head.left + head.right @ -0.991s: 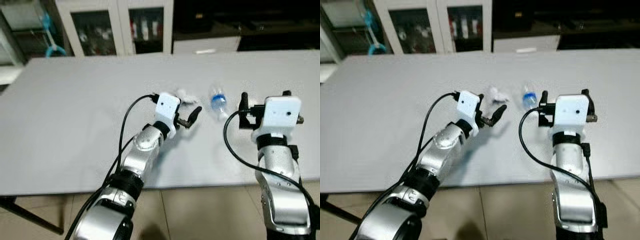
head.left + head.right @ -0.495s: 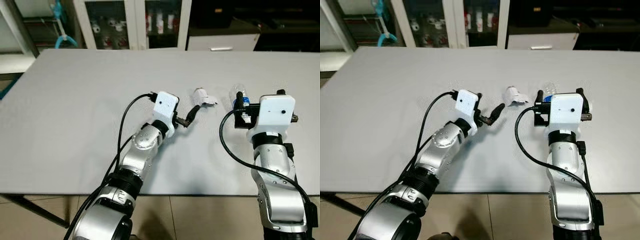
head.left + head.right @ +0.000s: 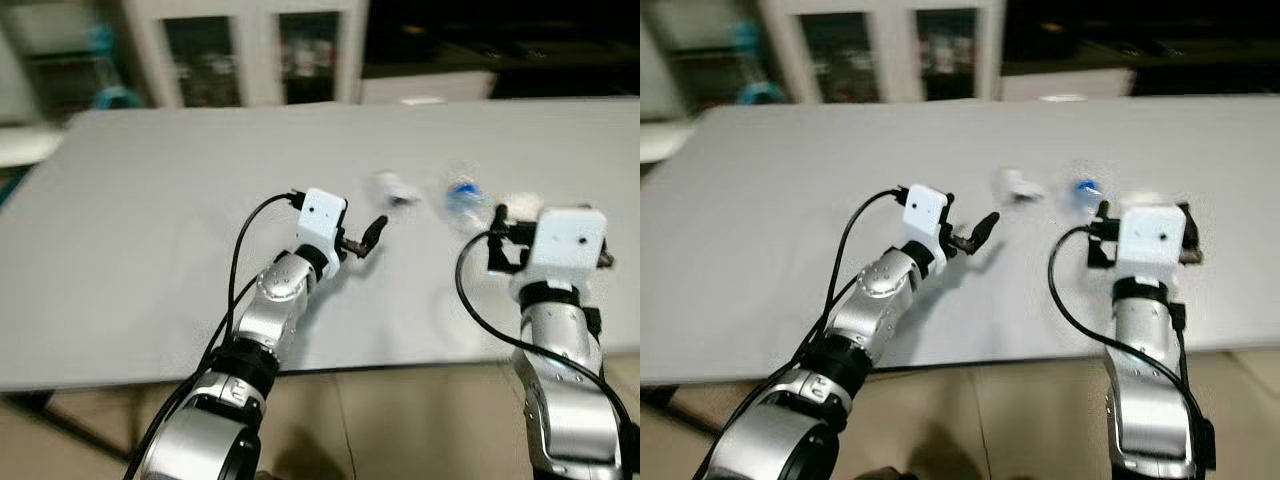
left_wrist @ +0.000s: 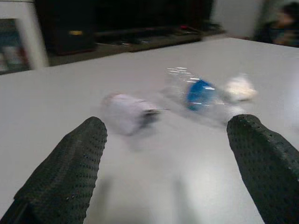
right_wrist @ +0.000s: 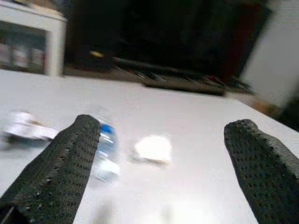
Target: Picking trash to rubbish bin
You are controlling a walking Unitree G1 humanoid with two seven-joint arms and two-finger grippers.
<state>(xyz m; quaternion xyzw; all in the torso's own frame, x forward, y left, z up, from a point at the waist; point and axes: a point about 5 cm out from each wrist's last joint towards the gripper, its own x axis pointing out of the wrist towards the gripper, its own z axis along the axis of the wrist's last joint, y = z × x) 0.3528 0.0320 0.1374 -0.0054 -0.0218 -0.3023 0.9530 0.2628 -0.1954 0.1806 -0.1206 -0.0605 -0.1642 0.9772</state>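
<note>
Trash — crumpled cup, bottle, paper wad — lies on table beyond both spread pincers.

No text, label, brand or number can be read on anything here; the views are blurred.
</note>
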